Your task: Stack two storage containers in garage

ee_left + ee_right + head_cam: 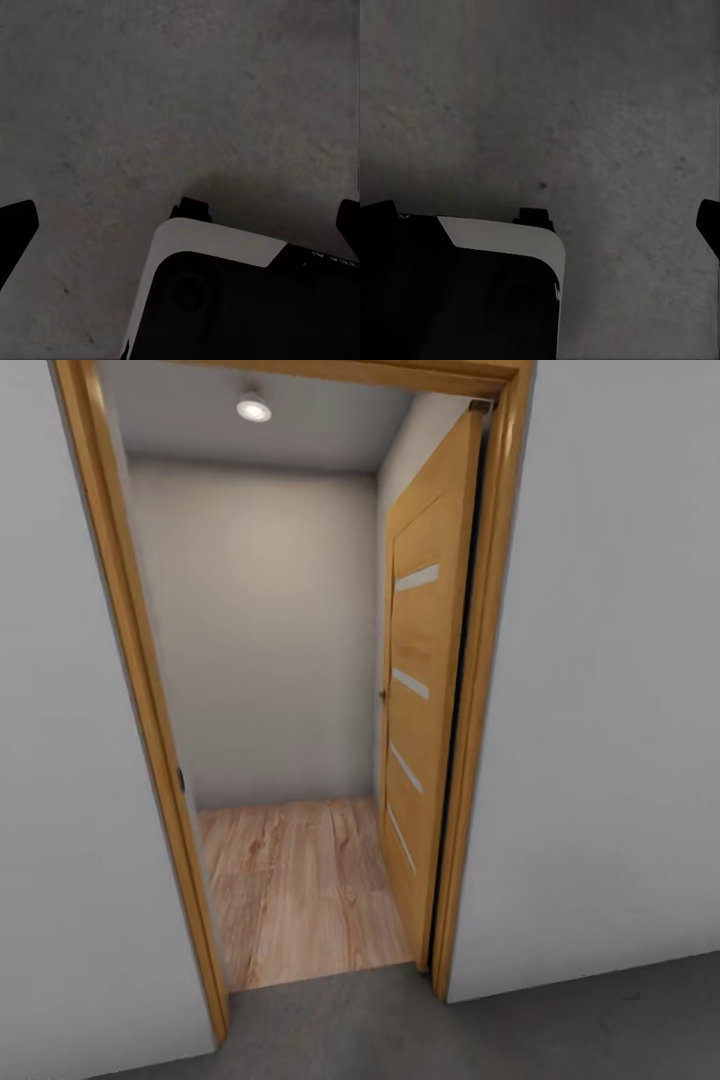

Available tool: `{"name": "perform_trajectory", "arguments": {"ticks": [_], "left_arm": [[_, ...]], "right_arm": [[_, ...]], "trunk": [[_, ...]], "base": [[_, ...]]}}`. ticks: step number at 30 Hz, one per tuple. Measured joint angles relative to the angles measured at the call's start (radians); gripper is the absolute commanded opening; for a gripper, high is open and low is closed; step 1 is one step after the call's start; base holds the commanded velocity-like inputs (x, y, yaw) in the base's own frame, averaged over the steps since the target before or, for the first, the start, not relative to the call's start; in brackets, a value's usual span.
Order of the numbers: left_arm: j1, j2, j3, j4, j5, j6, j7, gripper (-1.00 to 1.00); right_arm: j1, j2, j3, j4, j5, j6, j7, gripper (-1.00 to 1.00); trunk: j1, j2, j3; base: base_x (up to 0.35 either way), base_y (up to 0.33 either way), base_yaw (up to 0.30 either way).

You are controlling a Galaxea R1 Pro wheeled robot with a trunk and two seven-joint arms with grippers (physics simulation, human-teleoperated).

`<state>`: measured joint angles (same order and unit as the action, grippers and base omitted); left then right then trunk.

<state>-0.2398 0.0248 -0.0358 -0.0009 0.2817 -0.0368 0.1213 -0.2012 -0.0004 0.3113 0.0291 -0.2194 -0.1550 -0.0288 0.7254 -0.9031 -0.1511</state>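
A robot stands on a dark grey, speckled concrete floor [560, 1030] facing an open doorway framed in honey-coloured wood [130, 690]. The wooden door [425, 690], with four pale slots down its face, is swung inward and lies against the right side of the opening. Beyond the threshold a short stretch of light wood-plank flooring [300, 890] runs to a plain white wall [260, 630] at the far end, lit by a round ceiling lamp [254, 407]. The wrist cameras look down at the same grey concrete with part of the robot's black-and-white base [225, 300] below them. The left gripper [180, 225] has its dark fingertips [15, 225] at opposite edges of its view, standing wide apart with nothing between them; the right gripper [540, 225] likewise has its tips spread and holds nothing. The two orange-red storage containers cannot be located from here. Judging by the concrete underfoot and the plank flooring ahead, the robot seems to be on the garage side, and the containers probably lie somewhere through this doorway, straight ahead. The opening sits slightly left of centre, so neither arm can yet be called nearer.
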Motion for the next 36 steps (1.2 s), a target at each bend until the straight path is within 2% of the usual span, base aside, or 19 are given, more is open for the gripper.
{"name": "perform_trajectory", "arguments": {"ticks": [26, 36], "left_arm": [[0.0, 0.0, 0.0, 0.0, 0.0, 0.002, 0.001, 1.0], [0.0, 0.0, 0.0, 0.0, 0.0, 0.001, 0.001, 1.0]], "right_arm": [[0.0, 0.0, 0.001, 0.0, 0.0, 0.001, 0.001, 1.0], [0.0, -0.002, 0.001, 0.0, 0.001, 0.0, 0.001, 1.0]], "trunk": [[0.0, 0.0, 0.0], [0.0, 0.0, 0.0]], "base": [[0.306, -0.118, 0.269], [0.306, -0.115, 0.059]]}}
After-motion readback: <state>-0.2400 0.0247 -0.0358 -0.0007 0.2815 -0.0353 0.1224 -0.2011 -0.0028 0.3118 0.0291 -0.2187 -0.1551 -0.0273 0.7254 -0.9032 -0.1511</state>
